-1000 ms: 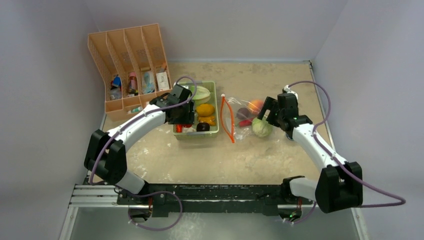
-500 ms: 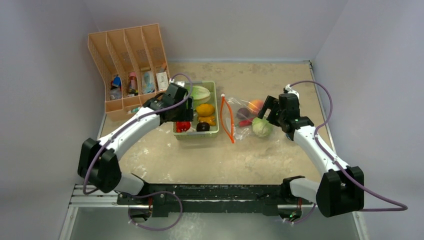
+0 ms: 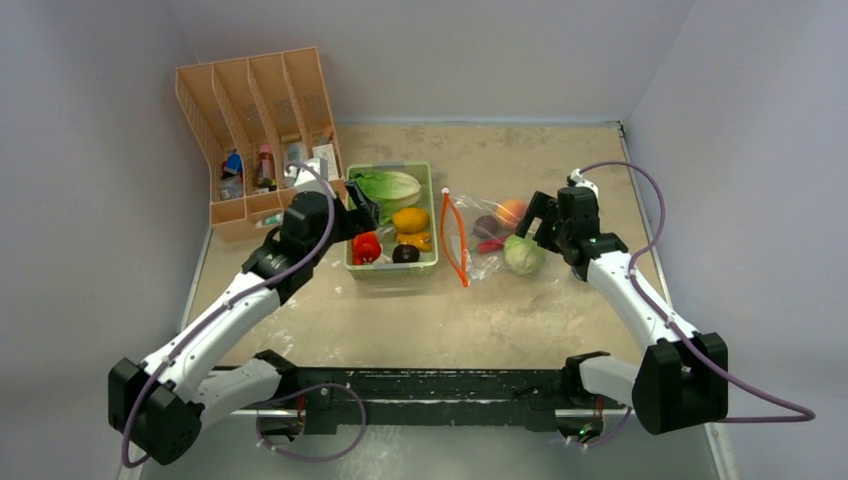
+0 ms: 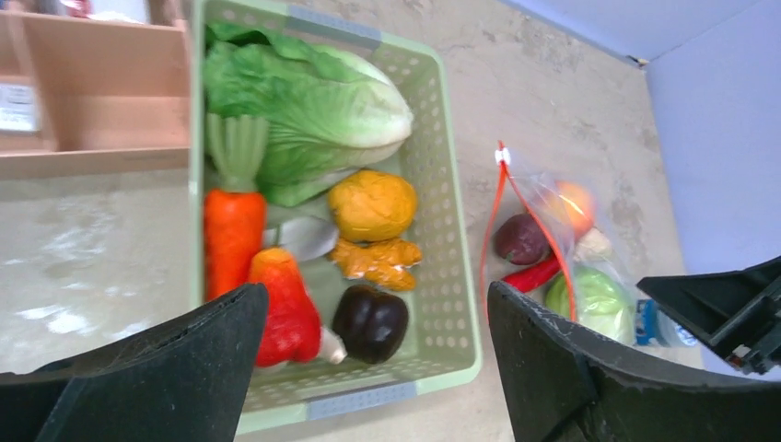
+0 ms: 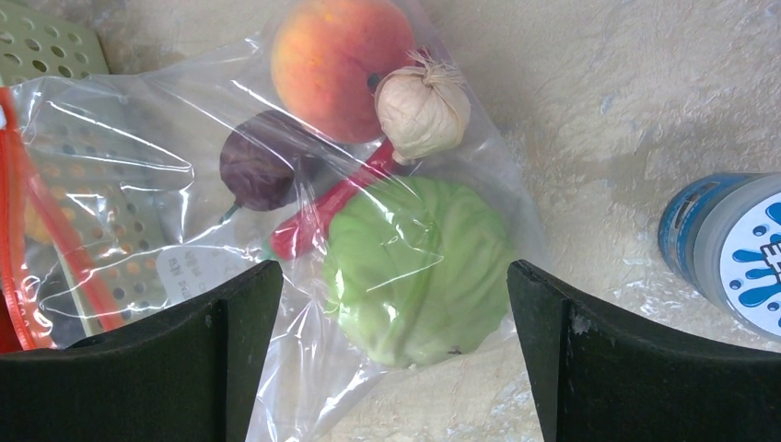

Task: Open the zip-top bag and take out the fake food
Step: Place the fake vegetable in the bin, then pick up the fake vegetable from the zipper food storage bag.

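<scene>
the zip-top bag (image 3: 478, 238) lies flat on the surface (image 3: 520, 310) just to the right of the pale-green tray (image 3: 432, 215). its orange zip strip (image 3: 452, 235) faces the tray, and its two halves are parted into a narrow loop. through the clear plastic show the cabbage (image 5: 419, 267), the peach (image 5: 336, 64), a beige piece (image 5: 424, 106) resting against the peach, a red chili (image 5: 327, 216) and a dark purple piece (image 5: 262, 166). the right pincer (image 5: 396, 341) is spread wide above the closed end of the bag, one finger to each side of the cabbage. whether it touches the plastic cannot be told. a blue and white bottle (image 5: 728, 249) stands near the bag on the far side from the tray. the left pincer (image 4: 368, 368) is also spread and holds nothing, above the left edge of the tray. in the tray the carrot (image 4: 232, 235) lies beside the lettuce (image 4: 304, 101), with other toy produce.
</scene>
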`<state>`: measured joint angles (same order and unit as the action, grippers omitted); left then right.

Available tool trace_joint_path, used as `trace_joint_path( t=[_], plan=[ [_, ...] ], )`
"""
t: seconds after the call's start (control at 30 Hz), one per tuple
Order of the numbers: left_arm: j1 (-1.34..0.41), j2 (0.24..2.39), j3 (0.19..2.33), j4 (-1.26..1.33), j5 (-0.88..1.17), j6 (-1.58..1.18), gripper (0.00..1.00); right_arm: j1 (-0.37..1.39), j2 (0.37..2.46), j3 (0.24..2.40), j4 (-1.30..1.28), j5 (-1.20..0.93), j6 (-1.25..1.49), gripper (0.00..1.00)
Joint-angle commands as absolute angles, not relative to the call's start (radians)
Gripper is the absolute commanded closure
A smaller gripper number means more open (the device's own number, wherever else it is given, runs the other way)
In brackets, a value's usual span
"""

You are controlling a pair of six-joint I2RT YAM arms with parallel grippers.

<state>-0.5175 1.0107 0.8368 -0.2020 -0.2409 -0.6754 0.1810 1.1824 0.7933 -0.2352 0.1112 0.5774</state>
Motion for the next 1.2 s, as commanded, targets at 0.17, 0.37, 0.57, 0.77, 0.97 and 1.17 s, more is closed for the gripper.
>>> trace_joint_path(
  t=[0.17, 0.37, 0.57, 0.77, 0.97, 1.17],
  plan=[
    [-0.555, 1.421, 1.026, -0.034, 0.262, -0.855, 0.36, 0.179, 1.187, 0.785, -0.211, 0.085, 0.587, 0.05],
    [-0.662, 1.589, 1.070, 0.125, 0.372, -0.944, 0.47, 0.179, 1.198, 0.779, -0.210, 0.071, 0.589, 0.05],
    [-0.750, 1.738, 1.176, 0.021, 0.263, -0.905, 0.52, 0.179, 1.226, 0.786, -0.216, 0.061, 0.568, 0.05],
    [-0.752, 1.774, 1.181, -0.025, 0.162, -0.929, 0.61, 0.180, 1.233, 0.785, -0.218, 0.060, 0.564, 0.04],
    [-0.752, 1.647, 1.113, 0.030, 0.116, -0.901, 0.53, 0.179, 1.212, 0.769, -0.213, 0.072, 0.565, 0.04],
    [-0.750, 1.578, 1.102, -0.064, -0.023, -0.882, 0.48, 0.179, 1.230, 0.780, -0.212, 0.060, 0.563, 0.04]
  ],
)
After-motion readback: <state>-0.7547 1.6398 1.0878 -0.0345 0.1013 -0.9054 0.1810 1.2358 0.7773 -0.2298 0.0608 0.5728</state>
